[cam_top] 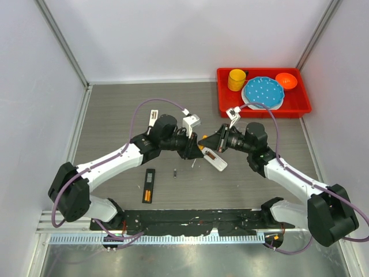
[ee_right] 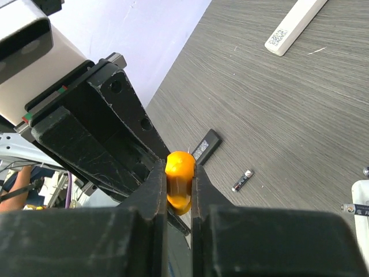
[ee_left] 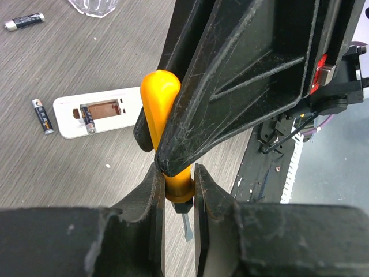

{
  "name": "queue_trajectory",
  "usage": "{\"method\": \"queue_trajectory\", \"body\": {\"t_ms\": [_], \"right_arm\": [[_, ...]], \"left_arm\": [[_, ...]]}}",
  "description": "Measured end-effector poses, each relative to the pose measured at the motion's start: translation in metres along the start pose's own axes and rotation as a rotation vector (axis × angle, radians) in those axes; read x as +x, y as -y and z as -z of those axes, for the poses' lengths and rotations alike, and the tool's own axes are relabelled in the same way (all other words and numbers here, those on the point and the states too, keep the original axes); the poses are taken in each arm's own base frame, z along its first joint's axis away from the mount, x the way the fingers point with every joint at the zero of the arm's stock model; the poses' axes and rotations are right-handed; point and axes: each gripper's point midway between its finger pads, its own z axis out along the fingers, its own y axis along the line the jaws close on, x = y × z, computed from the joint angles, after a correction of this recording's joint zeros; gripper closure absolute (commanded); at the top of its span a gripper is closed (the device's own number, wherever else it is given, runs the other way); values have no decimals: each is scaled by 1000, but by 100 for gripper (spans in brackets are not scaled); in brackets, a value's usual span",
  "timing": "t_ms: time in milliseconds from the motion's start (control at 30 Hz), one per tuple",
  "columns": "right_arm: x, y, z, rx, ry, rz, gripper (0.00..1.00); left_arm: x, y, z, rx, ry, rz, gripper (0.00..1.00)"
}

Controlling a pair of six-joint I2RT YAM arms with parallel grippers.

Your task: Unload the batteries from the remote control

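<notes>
An orange-handled screwdriver [ee_left: 160, 109] is held by both grippers above the table's middle. My left gripper [ee_left: 176, 190] is shut on the handle near its collar, with the blade [ee_left: 185, 226] pointing down between the fingers. My right gripper [ee_right: 179, 182] is shut on the handle's rounded end [ee_right: 179, 173]. The white remote [cam_top: 214, 159] lies open just below them. One battery [ee_left: 87, 118] sits in its compartment and another [ee_left: 42, 115] lies beside it. A third battery [cam_top: 174, 172] lies loose on the table. A black remote [cam_top: 150, 183] shows two orange cells [cam_top: 147, 197].
A red tray [cam_top: 228, 107] at the back right holds a yellow cup [cam_top: 236, 79], a blue plate [cam_top: 263, 92] and an orange bowl [cam_top: 286, 81]. A white bar with a barcode label [ee_right: 294, 23] lies farther off. A clear glass [ee_left: 92, 6] stands near the loose battery.
</notes>
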Motion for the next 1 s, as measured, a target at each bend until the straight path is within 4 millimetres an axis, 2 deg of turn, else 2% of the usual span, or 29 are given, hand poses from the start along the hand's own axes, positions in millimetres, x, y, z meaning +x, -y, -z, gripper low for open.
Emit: {"method": "queue_trajectory", "body": {"t_ms": [67,100,133,233,400,600,767,867,1000], "right_arm": [[1,1,-1,-2,-7,-4,99],[1,1,-1,-1,-7,-4,99],[0,2,-2,2,-5,-3,99],[0,6,-1,30,-5,2,99],[-2,23,6,146,18,21,99],[-10,54,22,351,80,65,99],[-23,72,37,484,166,97,99],[-25,90,48,576,219,97,99],[-24,112,54,673,248,79,99]], "left_arm": [[0,-1,0,-5,0,3,79],[0,-2,0,-8,-1,3,73],[0,-3,0,-14,0,3,58],[-1,-5,0,-25,7,-8,42],[4,-9,-2,-34,21,-7,36],[11,-22,-5,-83,32,-6,29],[16,-43,-12,-163,41,-11,29],[21,-57,-22,-201,31,-15,31],[42,-75,-38,-230,-22,13,41]]}}
